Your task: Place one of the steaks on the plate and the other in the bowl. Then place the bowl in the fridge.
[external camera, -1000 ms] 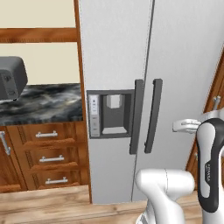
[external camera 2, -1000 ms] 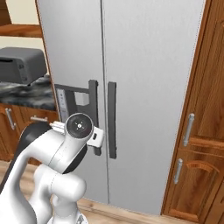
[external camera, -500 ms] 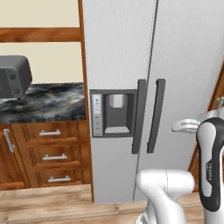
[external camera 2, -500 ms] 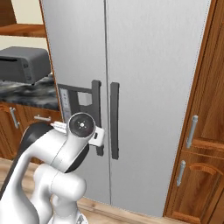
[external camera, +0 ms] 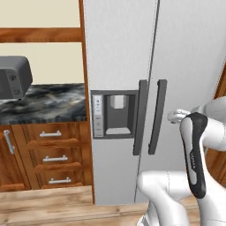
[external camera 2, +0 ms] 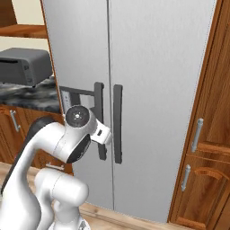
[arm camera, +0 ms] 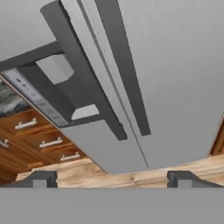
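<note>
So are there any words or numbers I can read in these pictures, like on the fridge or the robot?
No text can be read anywhere.
Robot arm: small pale marks run down its dark band, too small to read.
Fridge dispenser panel: a column of little button marks, too blurred to read.
Grey appliance on the counter: no readable label.
</note>
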Controlling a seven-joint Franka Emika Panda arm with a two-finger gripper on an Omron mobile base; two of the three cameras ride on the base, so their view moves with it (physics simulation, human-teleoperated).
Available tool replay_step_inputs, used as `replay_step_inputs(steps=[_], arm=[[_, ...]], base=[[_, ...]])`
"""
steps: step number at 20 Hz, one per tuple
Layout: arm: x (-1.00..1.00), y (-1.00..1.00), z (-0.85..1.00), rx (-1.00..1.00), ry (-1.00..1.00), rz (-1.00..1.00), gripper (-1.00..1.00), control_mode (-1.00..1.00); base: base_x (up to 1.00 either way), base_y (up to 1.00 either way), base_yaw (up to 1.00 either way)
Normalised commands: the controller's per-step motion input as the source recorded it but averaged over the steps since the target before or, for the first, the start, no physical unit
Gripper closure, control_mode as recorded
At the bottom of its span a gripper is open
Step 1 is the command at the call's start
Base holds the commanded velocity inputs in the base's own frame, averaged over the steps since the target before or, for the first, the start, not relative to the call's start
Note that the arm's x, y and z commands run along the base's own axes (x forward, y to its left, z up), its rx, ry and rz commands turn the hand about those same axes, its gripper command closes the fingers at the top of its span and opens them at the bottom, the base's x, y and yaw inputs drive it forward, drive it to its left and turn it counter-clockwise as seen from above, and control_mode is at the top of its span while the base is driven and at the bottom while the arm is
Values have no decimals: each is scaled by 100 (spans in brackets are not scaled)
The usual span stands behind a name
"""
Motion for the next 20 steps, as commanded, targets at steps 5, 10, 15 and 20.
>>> replay_step_inputs(steps=[5, 10, 15, 20], arm=[[64, -46, 1, 0, 15, -19, -100, -100], [89, -23, 0, 0, 11, -1, -100, -100], [78, -1, 0, 0, 7, 3, -100, -100], [87, 0, -9, 0, 0, 6, -100, -100]], base=[[0, 0, 0], [0, 0, 0], [0, 0, 0], [0, 0, 0]])
